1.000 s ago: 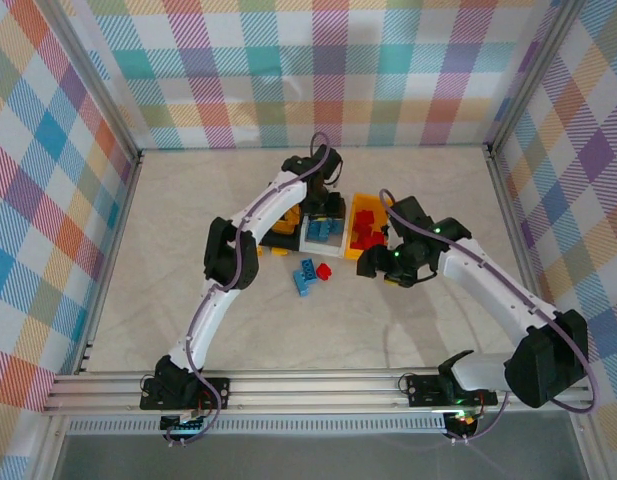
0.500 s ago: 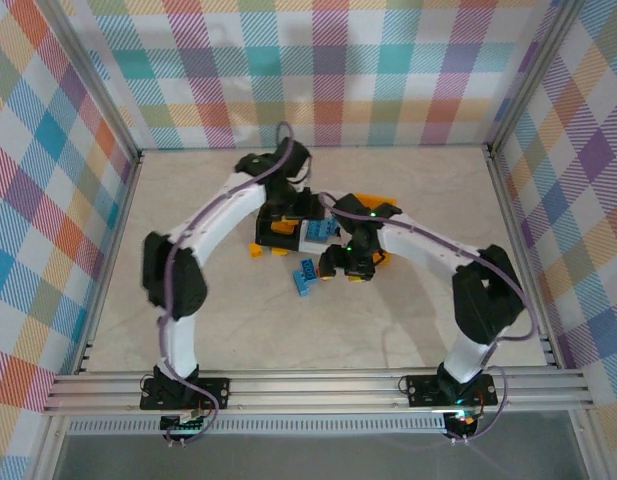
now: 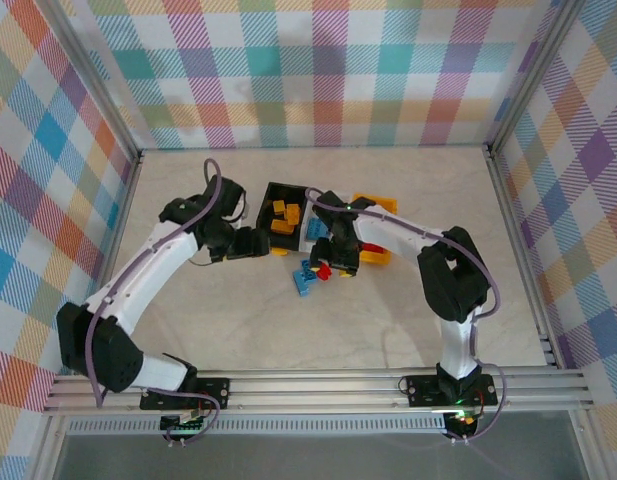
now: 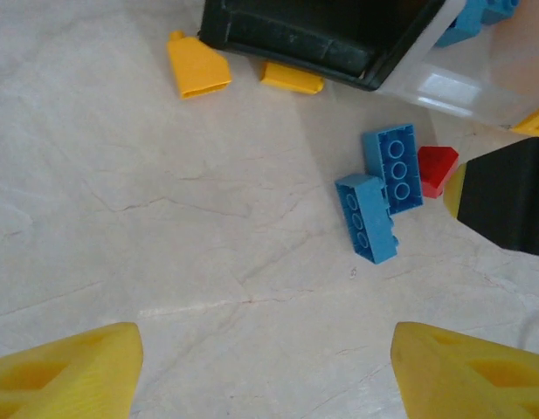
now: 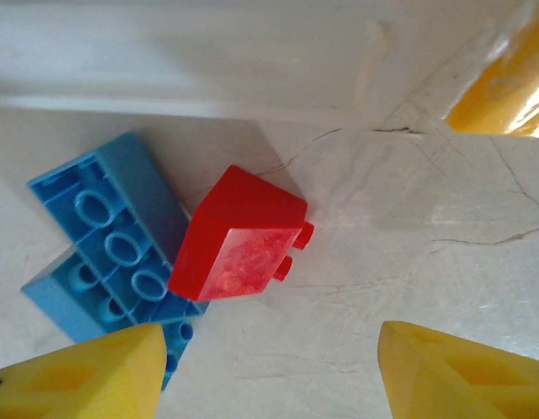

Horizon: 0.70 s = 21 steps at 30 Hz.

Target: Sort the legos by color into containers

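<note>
Two blue legos [image 3: 306,276] and one red lego [image 3: 324,270] lie loose on the table in front of the bins. My right gripper [image 3: 333,262] hovers open right over them; the red lego [image 5: 243,236] sits just beyond its fingertips, leaning on the blue legos [image 5: 112,240]. My left gripper [image 3: 246,243] is open and empty, left of the black bin [image 3: 270,196], which holds orange legos [image 3: 282,212]. Seen from the left gripper [image 4: 265,375], two orange legos [image 4: 196,65] lie against the black bin [image 4: 321,35]. The white bin [image 4: 461,78] and the yellow-orange bin [image 3: 376,254] are partly hidden by my right arm.
Bare marble tabletop [image 3: 238,320] spreads to the left and in front of the bins. Metal frame rails and checked walls close in the table. In the left wrist view the right gripper's dark body [image 4: 505,205] sits right beside the blue legos [image 4: 383,188].
My left arm has swung away from above the bins to the left, its gripper now raised beside the black bin. My right arm has swept left to the loose blue and red legos.
</note>
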Tool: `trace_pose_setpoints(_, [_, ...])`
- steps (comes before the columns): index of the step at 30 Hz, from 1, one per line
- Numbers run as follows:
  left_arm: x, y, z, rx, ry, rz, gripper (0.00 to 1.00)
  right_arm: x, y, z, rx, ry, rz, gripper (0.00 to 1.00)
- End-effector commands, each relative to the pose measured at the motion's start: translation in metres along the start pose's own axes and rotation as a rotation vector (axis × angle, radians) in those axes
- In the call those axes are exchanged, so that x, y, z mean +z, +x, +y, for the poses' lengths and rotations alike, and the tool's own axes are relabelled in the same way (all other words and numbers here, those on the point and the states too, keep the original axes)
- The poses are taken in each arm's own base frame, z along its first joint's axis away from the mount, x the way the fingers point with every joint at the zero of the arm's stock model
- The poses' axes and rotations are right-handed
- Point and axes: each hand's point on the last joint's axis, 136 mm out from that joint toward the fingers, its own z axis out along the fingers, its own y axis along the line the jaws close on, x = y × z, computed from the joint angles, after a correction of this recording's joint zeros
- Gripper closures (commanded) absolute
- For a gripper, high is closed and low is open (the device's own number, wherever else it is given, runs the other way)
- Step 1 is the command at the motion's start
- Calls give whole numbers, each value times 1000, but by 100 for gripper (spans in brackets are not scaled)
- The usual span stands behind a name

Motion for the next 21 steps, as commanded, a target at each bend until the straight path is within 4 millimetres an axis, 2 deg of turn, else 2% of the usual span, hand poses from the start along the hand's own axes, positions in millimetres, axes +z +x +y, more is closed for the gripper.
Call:
trace_pose_setpoints(1, [-6, 5, 7, -19, -3, -10, 25, 5, -4, 4, 115, 35, -36, 35])
trace_pose_setpoints(17, [-9, 25, 20, -29, -3, 16, 24, 35, -15, 5, 182, 53, -52, 38])
trace_pose_setpoints(21, [-8, 26, 22, -31, -3, 18, 24, 38, -16, 7, 171, 53, -47, 42])
